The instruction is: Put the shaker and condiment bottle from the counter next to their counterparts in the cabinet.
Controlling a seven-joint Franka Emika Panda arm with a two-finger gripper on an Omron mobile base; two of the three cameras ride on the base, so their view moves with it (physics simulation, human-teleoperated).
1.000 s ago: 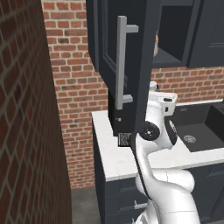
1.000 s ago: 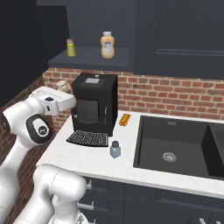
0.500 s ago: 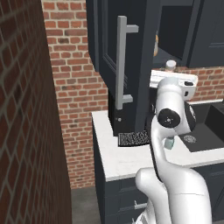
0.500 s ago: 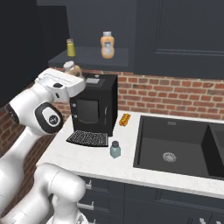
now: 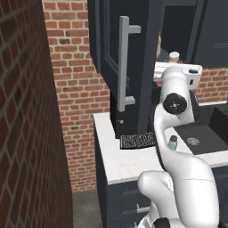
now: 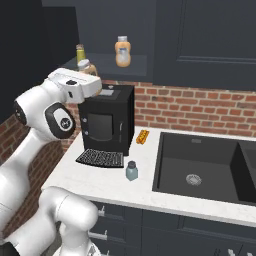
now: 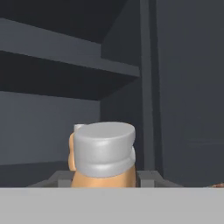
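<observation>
My gripper (image 7: 103, 181) is shut on the condiment bottle (image 7: 103, 151), a squat orange bottle with a pale cap. I hold it up level with the open cabinet (image 6: 107, 64), above the coffee machine; its cap (image 6: 85, 64) shows past the hand, and again in the left base view (image 5: 174, 56). A matching orange bottle (image 6: 122, 52) and a small yellowish jar (image 6: 80, 51) stand on the cabinet shelf. The shaker (image 6: 132, 171), a grey-teal jar, stands on the counter (image 6: 95, 182) in front of the machine, and the arm partly covers it in the left base view (image 5: 173, 143).
A black coffee machine (image 6: 106, 120) with a grid tray (image 6: 100, 158) stands under the cabinet. The open cabinet door with its long grey handle (image 5: 124, 67) hangs left of the arm. A dark sink (image 6: 200, 167) lies to the right, with a small orange item (image 6: 143, 136) beside the machine.
The arm has swung up and towards the cabinet shelf, carrying the condiment bottle with it. The shaker has stayed where it was on the counter.
</observation>
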